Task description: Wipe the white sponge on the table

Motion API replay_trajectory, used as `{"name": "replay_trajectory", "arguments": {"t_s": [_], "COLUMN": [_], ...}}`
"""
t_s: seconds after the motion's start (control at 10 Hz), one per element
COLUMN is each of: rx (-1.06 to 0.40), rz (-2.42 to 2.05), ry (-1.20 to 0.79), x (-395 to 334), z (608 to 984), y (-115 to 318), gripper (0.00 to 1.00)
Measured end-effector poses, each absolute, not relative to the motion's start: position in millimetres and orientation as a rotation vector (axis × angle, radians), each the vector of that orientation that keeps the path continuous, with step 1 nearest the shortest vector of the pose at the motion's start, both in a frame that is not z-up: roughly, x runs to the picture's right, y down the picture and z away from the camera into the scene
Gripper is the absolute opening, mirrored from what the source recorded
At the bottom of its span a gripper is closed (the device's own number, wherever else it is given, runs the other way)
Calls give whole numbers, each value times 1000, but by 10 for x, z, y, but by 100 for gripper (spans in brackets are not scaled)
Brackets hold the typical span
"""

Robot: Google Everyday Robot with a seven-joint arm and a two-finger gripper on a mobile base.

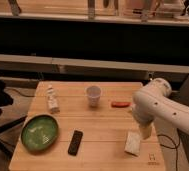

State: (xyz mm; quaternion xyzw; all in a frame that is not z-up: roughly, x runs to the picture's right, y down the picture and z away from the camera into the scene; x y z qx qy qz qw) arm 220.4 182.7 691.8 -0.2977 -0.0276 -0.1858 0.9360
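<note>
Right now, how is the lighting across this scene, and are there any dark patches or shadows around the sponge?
Camera view: the table is warmly and evenly lit, and the band behind it is nearly black. Camera view: shadows are soft, with none hiding the white sponge; the gripper hangs high above the table, to the right of the sponge, in full light.
</note>
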Motion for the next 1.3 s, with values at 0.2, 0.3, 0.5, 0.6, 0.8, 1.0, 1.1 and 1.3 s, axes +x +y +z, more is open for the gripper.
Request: {"name": "replay_trajectory", "arguments": {"t_s": [0.2,0.3,0.5,0.6,0.8,1.0,1.1,1.3], "rx": [-609,-609,-607,-606,-601,-598,-597,-596], "rz": [-427,-445,-485,-503,-537,-560,-569,-585], "ry": [-68,-70,-77,-83,-105,-126,-131,-144], "x": [2131,2106,2071,2053,2003,1963,1955,1954], "z": [6951,6953,6965,6982,7028,7076,7084,7096], "y": [1883,1911,1950,1983,2035,2104,2127,2162], "gripper": [80,80,80,80,80,80,80,80]}}
